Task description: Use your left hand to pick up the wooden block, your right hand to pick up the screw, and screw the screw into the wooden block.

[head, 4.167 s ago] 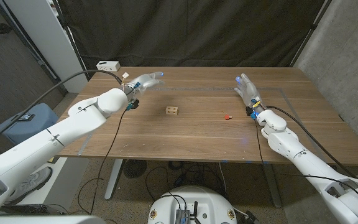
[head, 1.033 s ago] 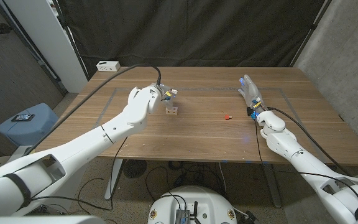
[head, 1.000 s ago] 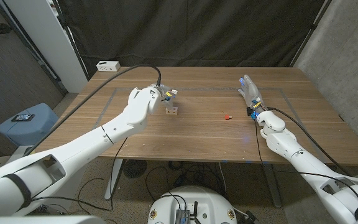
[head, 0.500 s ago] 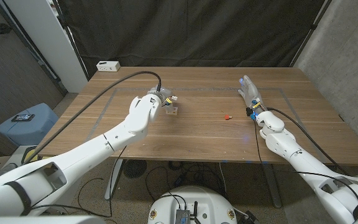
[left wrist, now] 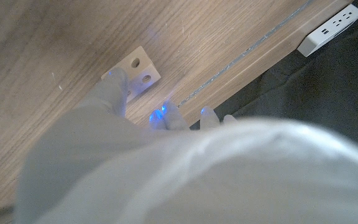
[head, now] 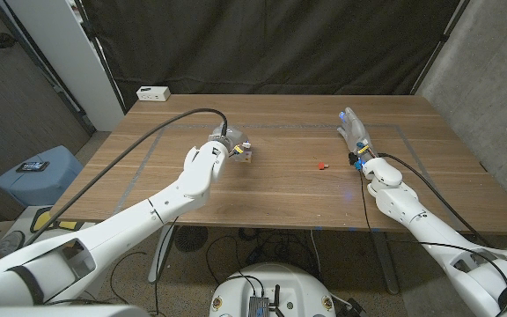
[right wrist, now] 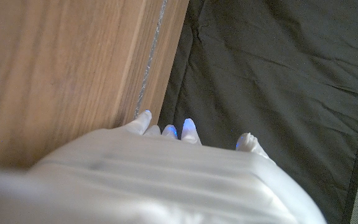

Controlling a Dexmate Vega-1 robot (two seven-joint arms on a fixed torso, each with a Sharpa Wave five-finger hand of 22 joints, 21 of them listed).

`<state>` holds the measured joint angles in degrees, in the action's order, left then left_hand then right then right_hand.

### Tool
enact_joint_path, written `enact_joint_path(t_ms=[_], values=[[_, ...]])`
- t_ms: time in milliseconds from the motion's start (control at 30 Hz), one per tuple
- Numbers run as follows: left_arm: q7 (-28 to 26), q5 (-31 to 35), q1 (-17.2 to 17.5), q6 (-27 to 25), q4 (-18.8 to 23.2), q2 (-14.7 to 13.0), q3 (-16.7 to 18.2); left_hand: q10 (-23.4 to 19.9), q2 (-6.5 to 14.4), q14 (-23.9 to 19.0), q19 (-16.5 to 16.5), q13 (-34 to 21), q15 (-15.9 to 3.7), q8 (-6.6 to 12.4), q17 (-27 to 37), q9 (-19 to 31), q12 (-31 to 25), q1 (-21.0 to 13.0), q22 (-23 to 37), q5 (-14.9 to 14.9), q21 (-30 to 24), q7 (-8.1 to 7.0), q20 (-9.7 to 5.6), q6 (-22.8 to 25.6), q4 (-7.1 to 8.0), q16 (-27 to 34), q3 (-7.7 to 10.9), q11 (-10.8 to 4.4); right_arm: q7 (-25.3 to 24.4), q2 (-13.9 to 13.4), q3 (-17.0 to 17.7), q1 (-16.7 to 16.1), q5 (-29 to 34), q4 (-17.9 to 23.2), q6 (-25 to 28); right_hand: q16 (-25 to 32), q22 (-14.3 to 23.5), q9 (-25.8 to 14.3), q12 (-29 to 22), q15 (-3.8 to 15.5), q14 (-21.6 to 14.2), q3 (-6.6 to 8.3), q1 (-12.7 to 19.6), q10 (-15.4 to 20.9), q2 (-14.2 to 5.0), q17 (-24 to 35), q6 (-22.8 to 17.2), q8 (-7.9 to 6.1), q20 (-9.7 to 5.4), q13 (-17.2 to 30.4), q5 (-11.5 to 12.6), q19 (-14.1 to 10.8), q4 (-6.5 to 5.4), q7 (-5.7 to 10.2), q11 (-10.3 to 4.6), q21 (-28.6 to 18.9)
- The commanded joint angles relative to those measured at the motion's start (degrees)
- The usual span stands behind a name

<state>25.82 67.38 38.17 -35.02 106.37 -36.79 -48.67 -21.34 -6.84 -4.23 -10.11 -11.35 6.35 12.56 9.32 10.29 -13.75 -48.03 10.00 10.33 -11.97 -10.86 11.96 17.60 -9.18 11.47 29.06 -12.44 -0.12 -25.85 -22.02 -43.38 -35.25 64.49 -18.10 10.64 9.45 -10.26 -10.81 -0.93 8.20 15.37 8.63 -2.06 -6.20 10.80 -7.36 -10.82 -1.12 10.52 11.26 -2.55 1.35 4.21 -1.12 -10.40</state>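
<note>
The small wooden block with round holes stands on the table left of centre; in the left wrist view the wooden block shows its holed face. My left hand is right against it, one finger lying over the block's edge and the other fingertips spread beside it. The block still sits on the wood. A red screw lies right of centre. My right hand stands beyond and right of the screw, fingers straight and apart, holding nothing.
A white power strip lies at the table's far left corner, seen also as the power strip in the left wrist view. A black curtain hangs behind the table. Pale tape lines cross the tabletop.
My left hand came down to the block and over the last second settled closer against it. The right hand and the screw have stayed put.
</note>
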Motion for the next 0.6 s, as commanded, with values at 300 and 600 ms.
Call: enact_joint_path(t_ms=[300, 600], values=[[-5.87, -3.01, 0.64, -0.66, -2.55, 0.73, -0.96, -2.96, 0.31, -2.15, 1.43, -0.16, -0.39, 0.39, 0.22, 0.12, -0.61, -1.13, 0.06, -0.12, -0.4, -0.05, 0.16, 2.48, 0.23, -0.04, -0.88, 0.14, -0.82, -0.11, 0.21, -0.32, 0.02, -0.17, 0.13, 0.35, 0.15, -0.34, -0.19, -0.06, 0.57, 0.22, -0.01, 0.03, 0.38, 0.14, 0.06, 0.05, -0.12, 0.14, 0.46, 0.45, 0.15, 0.31, -0.01, -0.03], [-6.28, -3.59, 0.32, -1.38, -3.1, 0.84, -1.97, -3.8, 0.45, -2.97, 2.51, -0.21, -0.81, 0.17, 0.22, 0.13, -0.64, -1.27, 0.04, -0.15, -0.38, -0.31, 0.19, 3.03, 0.31, -0.11, -1.23, 0.08, -1.69, -0.55, 0.48, -1.56, -0.06, 1.31, 0.37, 0.39, 0.15, -0.35, -0.18, -0.17, 0.56, 0.24, -0.05, 0.0, 0.39, 0.14, 0.08, 0.04, -0.09, 0.15, 0.45, 0.57, 0.17, 0.31, 0.05, -0.04]])
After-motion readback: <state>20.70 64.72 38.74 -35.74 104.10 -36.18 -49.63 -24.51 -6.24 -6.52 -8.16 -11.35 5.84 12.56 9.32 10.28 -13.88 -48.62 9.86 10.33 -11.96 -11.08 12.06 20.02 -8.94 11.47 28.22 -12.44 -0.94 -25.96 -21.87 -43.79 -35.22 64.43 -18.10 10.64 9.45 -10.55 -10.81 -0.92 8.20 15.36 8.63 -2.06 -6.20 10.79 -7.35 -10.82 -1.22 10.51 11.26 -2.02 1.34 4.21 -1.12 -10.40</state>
